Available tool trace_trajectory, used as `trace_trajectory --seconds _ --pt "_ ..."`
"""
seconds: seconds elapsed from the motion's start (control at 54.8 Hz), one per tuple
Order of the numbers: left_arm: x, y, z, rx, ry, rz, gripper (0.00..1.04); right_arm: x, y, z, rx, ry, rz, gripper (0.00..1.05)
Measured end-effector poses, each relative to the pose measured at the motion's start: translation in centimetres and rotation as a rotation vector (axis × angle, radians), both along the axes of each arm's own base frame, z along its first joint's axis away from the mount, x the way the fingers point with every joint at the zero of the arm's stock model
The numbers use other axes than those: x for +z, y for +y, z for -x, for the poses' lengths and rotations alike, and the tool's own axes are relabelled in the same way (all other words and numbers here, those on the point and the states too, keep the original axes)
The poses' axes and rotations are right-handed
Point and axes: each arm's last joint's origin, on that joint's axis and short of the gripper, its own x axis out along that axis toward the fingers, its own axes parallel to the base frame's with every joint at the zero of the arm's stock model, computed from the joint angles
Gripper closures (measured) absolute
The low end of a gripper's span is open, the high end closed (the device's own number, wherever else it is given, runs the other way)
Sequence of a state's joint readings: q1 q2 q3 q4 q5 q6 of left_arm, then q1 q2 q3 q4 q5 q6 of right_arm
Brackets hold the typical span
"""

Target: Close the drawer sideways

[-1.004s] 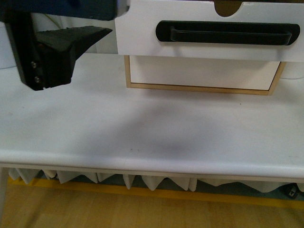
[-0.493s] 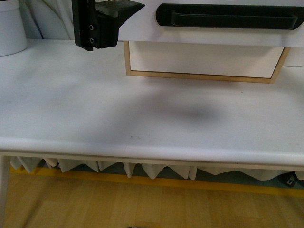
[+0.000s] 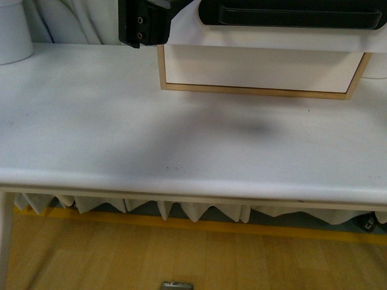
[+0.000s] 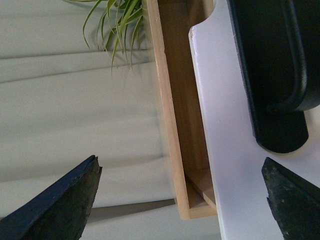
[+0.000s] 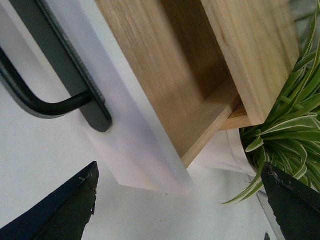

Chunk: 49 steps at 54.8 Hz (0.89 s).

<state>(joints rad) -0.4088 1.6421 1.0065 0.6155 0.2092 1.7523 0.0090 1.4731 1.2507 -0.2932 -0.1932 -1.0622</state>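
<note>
Left claw (image 4: pixel 180 185) noted with jaws spread wide, nothing held. In its wrist view the left end of the drawer (image 3: pixel 272 37) is framed between the two fingers (image 4: pixel 50 210): one lies out over the pale curtain (image 4: pixel 75 100), the other over the white face near the end of the black bar handle (image 3: pixel 290 15). Contact with the front cannot be confirmed. Right claw (image 5: pixel 180 185) is likewise spread and empty. It is aimed at the drawer's opposite end, beside a spider plant (image 5: pixel 290 125), and is not seen in the front view.

Drawer recorded as pulled out. Bare wood sides are exposed behind the white front in both wrist views. In the front view the front overhangs the plain lower drawer (image 3: pixel 260 67) in the light-wood cabinet frame (image 3: pixel 254 90), above the white table (image 3: pixel 181 145).

Step judged: positioning for the push, closing not yet begun. The next move is thought to call for a claw side to be laid flat on the white face, clear of the handle. A straight, level push toward the cabinet would then be needed, so that the box is not jammed askew.
</note>
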Motion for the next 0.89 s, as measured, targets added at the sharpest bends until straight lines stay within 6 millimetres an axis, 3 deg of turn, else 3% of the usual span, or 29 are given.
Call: trace_trajectory --seconds 0.895 --pt "0.5 -1.0 -3.1 0.006 -0.007 -0.002 0.06 -0.8 0.2 -4.2 -0.054 -0.041 0.010 0.09"
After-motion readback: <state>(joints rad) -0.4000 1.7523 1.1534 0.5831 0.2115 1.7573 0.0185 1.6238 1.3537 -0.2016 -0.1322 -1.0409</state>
